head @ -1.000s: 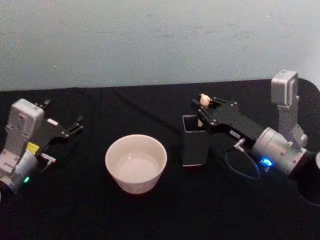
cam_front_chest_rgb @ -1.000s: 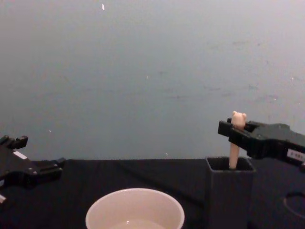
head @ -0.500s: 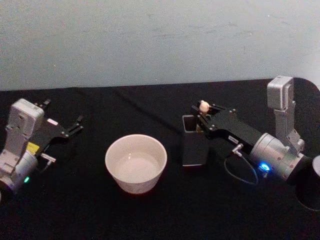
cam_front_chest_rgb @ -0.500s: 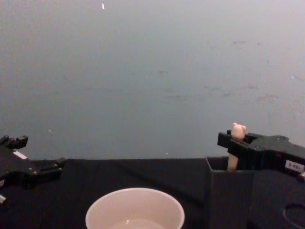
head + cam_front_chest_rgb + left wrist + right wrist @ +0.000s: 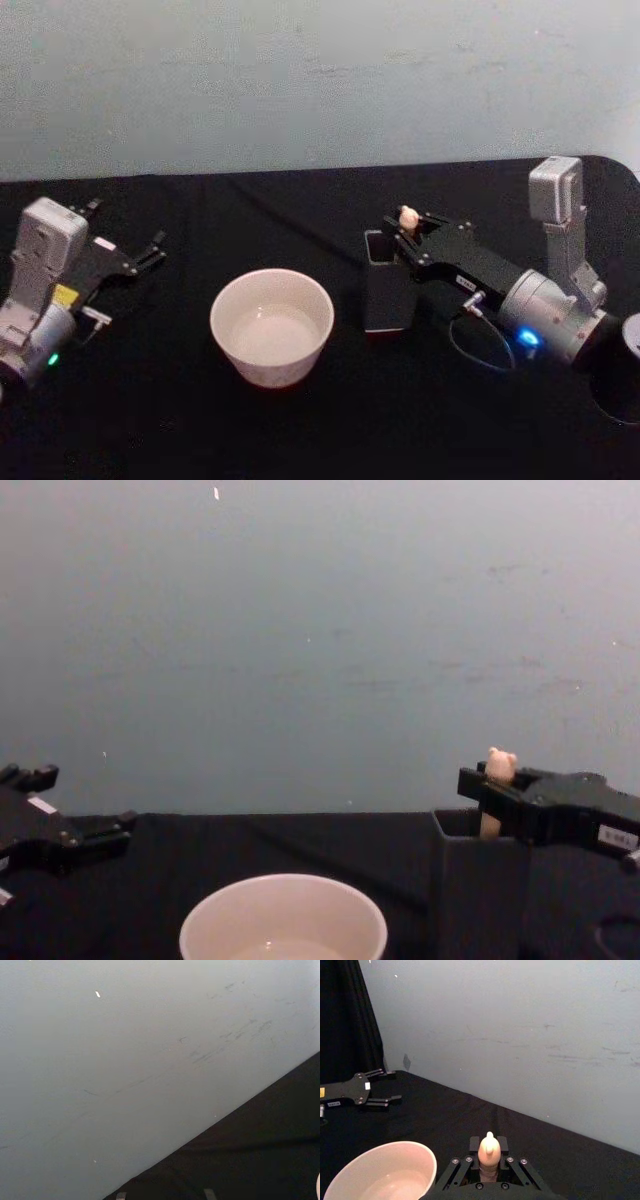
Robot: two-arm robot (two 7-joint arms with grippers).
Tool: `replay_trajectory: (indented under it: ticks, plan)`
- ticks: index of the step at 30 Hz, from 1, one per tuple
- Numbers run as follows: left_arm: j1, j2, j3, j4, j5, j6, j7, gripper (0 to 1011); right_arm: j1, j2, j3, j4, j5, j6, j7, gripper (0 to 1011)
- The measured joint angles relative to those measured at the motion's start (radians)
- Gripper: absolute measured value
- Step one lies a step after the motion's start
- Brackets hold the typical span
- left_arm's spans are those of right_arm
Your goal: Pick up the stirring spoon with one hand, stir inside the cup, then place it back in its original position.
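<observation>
Right end effector (image 5: 409, 232) closed on stirring spoon (image 5: 408, 218) just below bear head; spoon upright, lower part inside holder (image 5: 385, 293), right of cup (image 5: 271, 325), mid-worktop. Left end effector (image 5: 148, 250) open, idle near worktop's left edge. Right wrist view shows jaws flanking handle; chest view shows handle vertical above holder rim.

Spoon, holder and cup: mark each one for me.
stirring spoon (image 5: 499, 763), chest view, on the bear head above the right gripper (image 5: 487, 792).
holder (image 5: 386, 295), head view, on its front wall.
cup (image 5: 272, 345), head view, on its outer wall.
</observation>
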Motion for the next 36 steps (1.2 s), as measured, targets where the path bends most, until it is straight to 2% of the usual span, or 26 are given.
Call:
replay_trajectory:
  ticks: [9,11,12,18,21,22,31,32,36]
  plan:
    - [0.0,0.0,0.0,0.0,0.0,0.0,0.0,1002,0.0,0.0,0.001,0.0,0.002,0.0,0.002,210]
    - [0.0,0.0,0.0,0.0,0.0,0.0,0.0,1001,0.001,0.0,0.001,-0.001,0.003,0.0,0.003,246]
    - [0.0,0.0,0.0,0.0,0.0,0.0,0.0,1001,0.001,0.0,0.001,0.0,0.003,0.0,0.003,301]
    - [0.0,0.0,0.0,0.0,0.0,0.0,0.0,1001,0.001,0.0,0.001,-0.001,0.004,-0.001,0.003,451]
    - [0.0,0.0,0.0,0.0,0.0,0.0,0.0,1002,0.001,0.0,0.001,0.0,0.004,-0.001,0.004,580]
    - [0.0,0.0,0.0,0.0,0.0,0.0,0.0,1001,0.001,0.0,0.001,0.0,0.004,-0.001,0.004,580]
    - [0.0,0.0,0.0,0.0,0.0,0.0,0.0,1001,0.001,0.0,0.001,0.0,0.005,-0.001,0.004,887]
    - [0.0,0.0,0.0,0.0,0.0,0.0,0.0,1001,0.001,0.0,0.001,0.0,0.005,-0.001,0.004,887]
    - [0.0,0.0,0.0,0.0,0.0,0.0,0.0,1001,0.001,0.0,0.001,0.0,0.005,-0.001,0.005,995]
